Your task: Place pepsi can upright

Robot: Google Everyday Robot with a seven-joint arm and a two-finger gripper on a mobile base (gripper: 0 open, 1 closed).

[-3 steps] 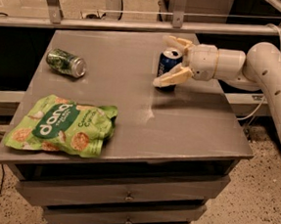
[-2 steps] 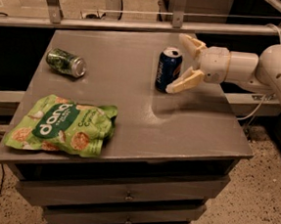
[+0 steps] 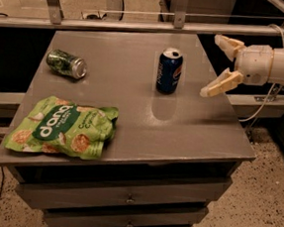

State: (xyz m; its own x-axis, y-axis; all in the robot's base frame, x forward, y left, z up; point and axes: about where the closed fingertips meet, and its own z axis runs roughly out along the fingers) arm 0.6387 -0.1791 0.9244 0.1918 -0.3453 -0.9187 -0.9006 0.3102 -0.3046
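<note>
I am holding the hand (image 3: 210, 66) off the right edge of the surface (image 3: 133, 102), its two fingers spread wide and gripping nothing. A second ago those fingers were sitting around the can; now they are standing apart from it, so I am reading the release as done. Nearest me, the drawers (image 3: 129, 199) are sitting shut under the surface, and the green snack bag (image 3: 61, 128) is lying flat at the front left. Further back, the pepsi can (image 3: 169, 71) is standing upright on its base, right of the middle, silver top up, free of the hand. The green can (image 3: 66, 63) is lying on its side at the far left, well apart. Behind everything the metal rail (image 3: 140, 25) is running across. I am judging the task as good as finished; only drawing the arm away cleanly is remaining.
</note>
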